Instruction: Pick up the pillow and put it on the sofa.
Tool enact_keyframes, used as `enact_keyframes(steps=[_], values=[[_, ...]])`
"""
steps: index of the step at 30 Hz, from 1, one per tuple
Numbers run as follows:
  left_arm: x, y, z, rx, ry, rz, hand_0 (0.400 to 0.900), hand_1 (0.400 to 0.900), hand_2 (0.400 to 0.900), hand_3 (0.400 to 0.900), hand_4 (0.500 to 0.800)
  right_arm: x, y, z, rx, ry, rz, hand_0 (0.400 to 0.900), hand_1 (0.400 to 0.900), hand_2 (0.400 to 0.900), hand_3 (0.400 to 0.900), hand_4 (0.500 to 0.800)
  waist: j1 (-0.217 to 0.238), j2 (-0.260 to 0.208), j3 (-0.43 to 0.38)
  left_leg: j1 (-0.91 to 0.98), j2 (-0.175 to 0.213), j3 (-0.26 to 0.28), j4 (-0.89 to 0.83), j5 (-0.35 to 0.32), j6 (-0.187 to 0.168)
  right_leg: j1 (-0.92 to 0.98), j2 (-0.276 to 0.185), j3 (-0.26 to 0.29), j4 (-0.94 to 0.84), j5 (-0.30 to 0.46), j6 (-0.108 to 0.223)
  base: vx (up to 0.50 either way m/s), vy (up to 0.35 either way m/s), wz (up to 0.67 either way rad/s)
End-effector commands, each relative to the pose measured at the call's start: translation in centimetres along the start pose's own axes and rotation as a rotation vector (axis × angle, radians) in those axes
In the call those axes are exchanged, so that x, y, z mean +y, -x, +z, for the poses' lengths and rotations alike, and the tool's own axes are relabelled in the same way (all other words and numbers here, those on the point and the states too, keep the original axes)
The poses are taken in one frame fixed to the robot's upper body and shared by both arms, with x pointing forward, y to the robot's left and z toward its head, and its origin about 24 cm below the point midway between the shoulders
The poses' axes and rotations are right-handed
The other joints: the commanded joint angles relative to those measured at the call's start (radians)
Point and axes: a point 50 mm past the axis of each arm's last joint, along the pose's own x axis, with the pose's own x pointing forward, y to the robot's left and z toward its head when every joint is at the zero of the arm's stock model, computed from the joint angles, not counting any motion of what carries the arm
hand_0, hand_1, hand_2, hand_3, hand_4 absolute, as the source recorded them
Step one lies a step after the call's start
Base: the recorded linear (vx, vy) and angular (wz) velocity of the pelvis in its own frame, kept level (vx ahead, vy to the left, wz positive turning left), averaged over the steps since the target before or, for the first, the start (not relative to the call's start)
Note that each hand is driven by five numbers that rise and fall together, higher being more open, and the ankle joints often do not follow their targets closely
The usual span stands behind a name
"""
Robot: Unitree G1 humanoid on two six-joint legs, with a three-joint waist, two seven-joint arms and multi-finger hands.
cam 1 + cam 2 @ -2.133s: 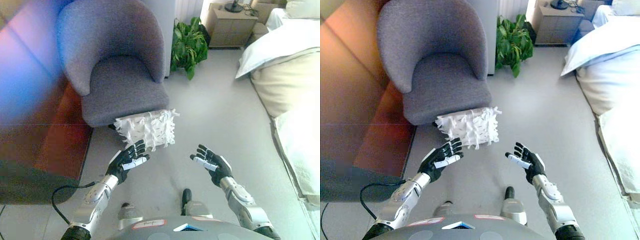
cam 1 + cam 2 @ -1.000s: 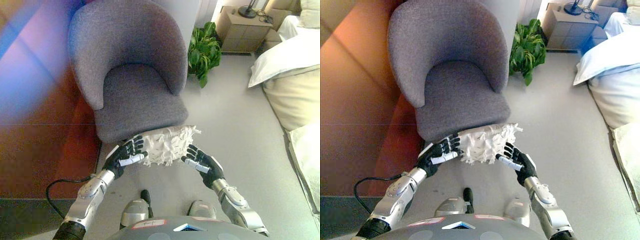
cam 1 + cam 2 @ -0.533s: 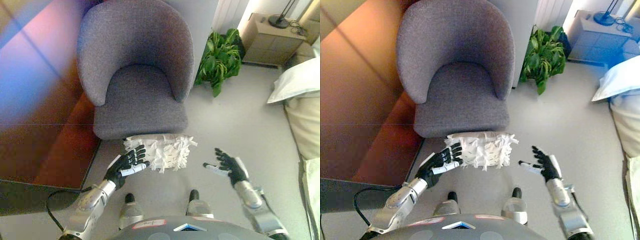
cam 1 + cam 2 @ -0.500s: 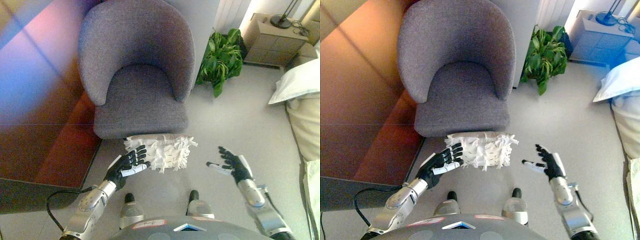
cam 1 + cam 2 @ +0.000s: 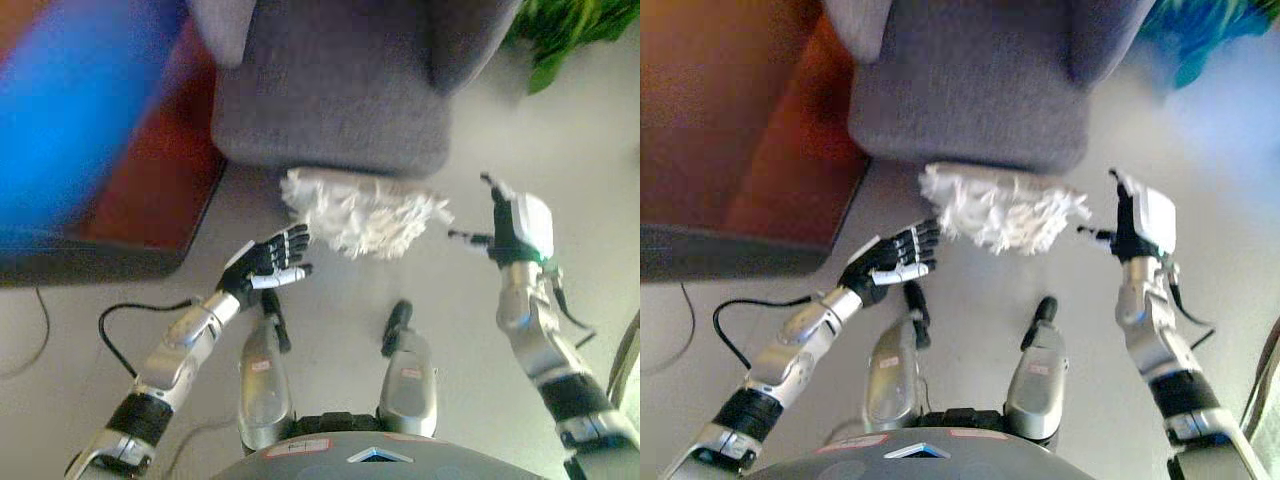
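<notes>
- Left eye view: the white shaggy pillow [image 5: 365, 212] is seen lying on the grey floor [image 5: 330, 310], right against the front edge of the grey sofa [image 5: 335, 90] (an armchair-shaped seat); whether the two actually touch cannot be told.
- The left hand [image 5: 268, 266] is held just beside the pillow's left end, thumb side up, with its fingers spread wide and straight; nothing is gripped by it, and a narrow gap to the pillow's fringe can be made out.
- The right hand [image 5: 512, 226] is raised just off the pillow's right end, its back turned to the camera; its fingers are stretched out and nothing is held.
- A dark wooden cabinet [image 5: 150, 180] is seen to the left of the sofa, and green plant [image 5: 560, 35] leaves show at the top right corner.
- Right eye view: the same layout is shown, with the pillow [image 5: 1000, 208] lying between the left hand [image 5: 892, 262] and the right hand [image 5: 1135, 225], neither being closed on it (both are spread wide).
</notes>
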Motion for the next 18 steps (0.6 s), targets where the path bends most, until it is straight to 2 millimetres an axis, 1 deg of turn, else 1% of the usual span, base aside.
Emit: enact_keyframes(steps=[1,6,9,11,12,13,18], values=[[-1.1,0.2,2.5,-0.159,-0.012,-0.05,0.9,0.9,0.9,0.9,0.8,-3.8,-1.8,0.7,-0.084,0.079,-0.198,0.9,0.9,0.9,0.9,0.8,0.031,-0.011,-0.026,-0.027,0.105,-0.097,0.165,-0.139,-0.039,-0.164,-0.052,0.094,0.006,0.126,0.003,-0.09,0.029,0.07],[-1.1,-0.3,3.5,-0.185,-0.025,-0.091,0.9,0.9,0.9,0.9,0.8,-5.6,-3.9,1.8,-0.105,0.098,-0.279,0.9,0.9,0.9,0.9,0.8,0.052,-0.007,0.009,-0.168,0.097,-0.162,0.315,-0.2,-0.029,-0.286,-0.07,0.139,0.155,0.072,-0.003,-0.05,0.042,0.07],[-1.2,-0.3,4.0,-0.2,-0.027,-0.116,0.9,0.9,0.9,0.9,0.8,-6.9,-5.2,2.5,-0.126,0.116,-0.298,0.9,0.9,0.9,0.9,0.8,0.064,0.004,0.02,-0.247,0.099,-0.18,0.44,-0.252,-0.018,-0.364,-0.078,0.167,0.285,0.026,-0.011,-0.02,0.064,0.04],[-1.2,-0.3,4.3,-0.209,-0.016,-0.122,0.9,0.9,0.9,0.9,0.8,-7.9,-6.1,2.5,-0.116,0.113,-0.302,0.9,0.9,0.9,0.9,0.8,0.073,0.015,0.027,-0.303,0.099,-0.191,0.538,-0.297,-0.013,-0.42,-0.086,0.187,0.383,-0.014,-0.018,0.05,0.067,0.07],[-1.2,-0.2,4.3,-0.21,-0.004,-0.126,0.9,0.9,0.9,0.9,0.8,-8.2,-6.4,2.5,-0.109,0.109,-0.294,0.9,0.9,0.9,0.9,0.8,0.078,0.021,0.029,-0.313,0.102,-0.199,0.585,-0.341,-0.019,-0.435,-0.091,0.198,0.436,-0.055,-0.01,0.09,0.065,0.07],[-1.2,-0.2,4.4,-0.216,0.004,-0.132,0.9,0.9,0.9,0.9,0.8,-8.6,-6.8,2.5,-0.1,0.102,-0.282,0.9,0.9,0.9,0.9,0.8,0.083,0.027,0.034,-0.342,0.1,-0.205,0.628,-0.359,-0.016,-0.469,-0.098,0.207,0.484,-0.073,-0.012,0.09,0.069,0.07],[-1.6,-0.3,5.0,-0.242,0.035,-0.164,0.9,0.9,0.9,0.9,0.8,-9.9,-8.6,2.6,-0.047,0.088,-0.264,0.9,0.9,0.9,0.9,0.8,0.105,0.048,0.051,-0.479,0.08,-0.253,0.78,-0.403,-0.011,-0.616,-0.114,0.257,0.638,-0.12,-0.022,-0.02,0.057,0.07]])
